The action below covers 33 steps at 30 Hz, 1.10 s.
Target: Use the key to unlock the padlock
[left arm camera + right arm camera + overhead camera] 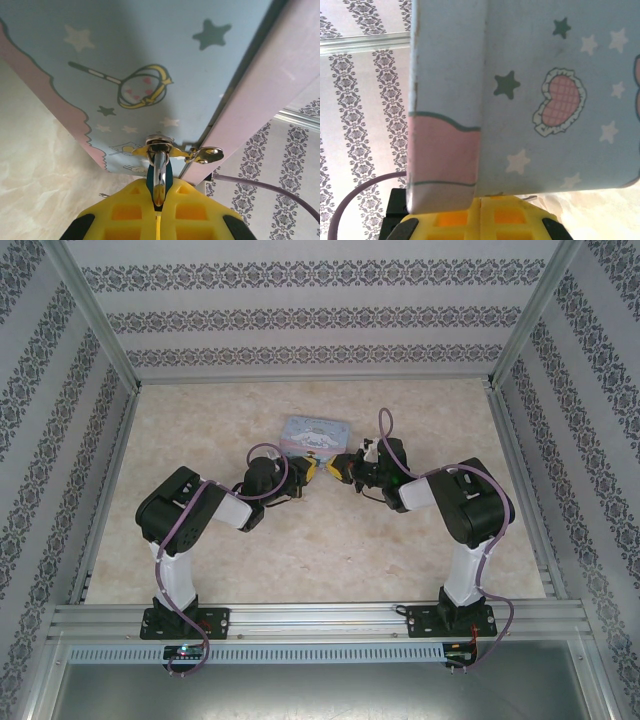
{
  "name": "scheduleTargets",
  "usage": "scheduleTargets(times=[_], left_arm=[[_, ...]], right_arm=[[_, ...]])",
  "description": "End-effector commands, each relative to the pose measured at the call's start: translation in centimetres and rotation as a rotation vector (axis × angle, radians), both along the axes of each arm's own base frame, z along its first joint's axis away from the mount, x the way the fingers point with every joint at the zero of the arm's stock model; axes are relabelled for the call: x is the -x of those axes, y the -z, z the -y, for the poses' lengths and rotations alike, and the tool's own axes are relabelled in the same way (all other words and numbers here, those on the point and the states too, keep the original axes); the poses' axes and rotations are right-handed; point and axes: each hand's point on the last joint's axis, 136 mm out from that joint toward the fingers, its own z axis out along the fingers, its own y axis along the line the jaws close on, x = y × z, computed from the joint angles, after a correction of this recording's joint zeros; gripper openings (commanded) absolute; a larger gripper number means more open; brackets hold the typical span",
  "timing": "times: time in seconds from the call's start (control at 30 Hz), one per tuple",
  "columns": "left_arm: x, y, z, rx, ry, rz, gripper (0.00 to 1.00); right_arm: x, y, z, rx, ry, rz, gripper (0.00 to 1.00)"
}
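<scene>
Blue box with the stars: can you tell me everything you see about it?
The box is a flat rectangular tin, pale blue with a wavy pink band, printed with white and dark stars, a frilly pink checked heart and a wand. It lies, apparently closed, on the beige table, toward the far side. A small shiny clasp sticks out of its front, where the left gripper pinches the tiny padlock. The right gripper sits shut close by a corner.
</scene>
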Motion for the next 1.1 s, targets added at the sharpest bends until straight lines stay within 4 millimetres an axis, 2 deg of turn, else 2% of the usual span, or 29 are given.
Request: scheduleTargets(times=[0.0,0.2,0.53,1.07], left_arm=[[3.9,-4.4,4.5,0.087,0.269,0.132,0.00],[4.0,-4.6,4.4,0.075,0.271,0.140,0.00],[4.5,-4.5,4.4,0.042,0.295,0.151,0.00],[5.9,-6.5,4.8,0.005,0.380,0.219,0.00]], right_arm=[[-1.6,-2.5,-0.9,-0.035,-0.011,0.102,0.00],[-1.5,-2.4,-1.0,-0.054,-0.013,0.074,0.00],[-0.5,-2.8,-2.5,-0.109,-0.026,-0.005,0.00],[1.2,-2.7,-3.1,-0.148,-0.010,-0.053,0.00]])
